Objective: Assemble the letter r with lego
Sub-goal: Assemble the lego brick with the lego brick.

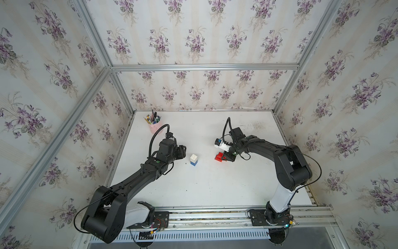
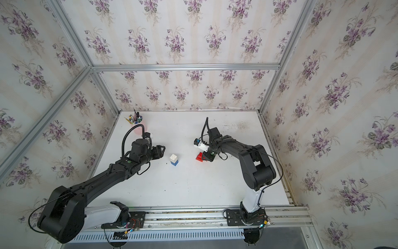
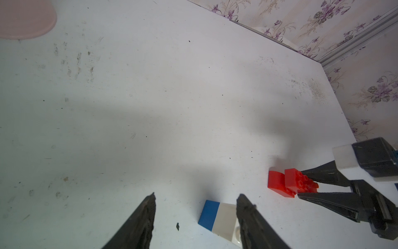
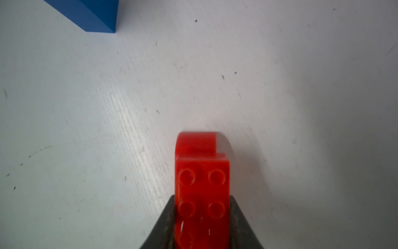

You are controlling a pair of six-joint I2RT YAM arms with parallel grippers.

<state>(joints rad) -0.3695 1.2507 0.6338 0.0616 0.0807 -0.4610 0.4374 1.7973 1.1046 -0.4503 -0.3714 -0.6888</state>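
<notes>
While the left gripper (image 1: pixel 184 152) hangs with its fingers (image 3: pixel 142 220) spread wide and empty, the blue brick (image 1: pixel 194 164) stands upright just ahead of their tips with the white brick (image 1: pixel 193 158) pressed on top, untouched. Farther right, well apart from those two, the right gripper (image 4: pixel 202 197) grips the long red brick (image 4: pixel 202 179) between narrow-set fingers, studs up, low at the worktop (image 1: pixel 204 185). The short red brick (image 4: pixel 195 143) touches its far end — joined or merely butted, I cannot tell.

The letter r is not yet formed. The carry should lift the reds clear, level them over the white studs and press straight down, ideally with the left fingers closing on the blue-and-white pair to brace it — it looks easy to topple.

A pink pen cup (image 1: pixel 154 127) sits well behind the left fingers. Nothing lies between the reds and the white brick.
</notes>
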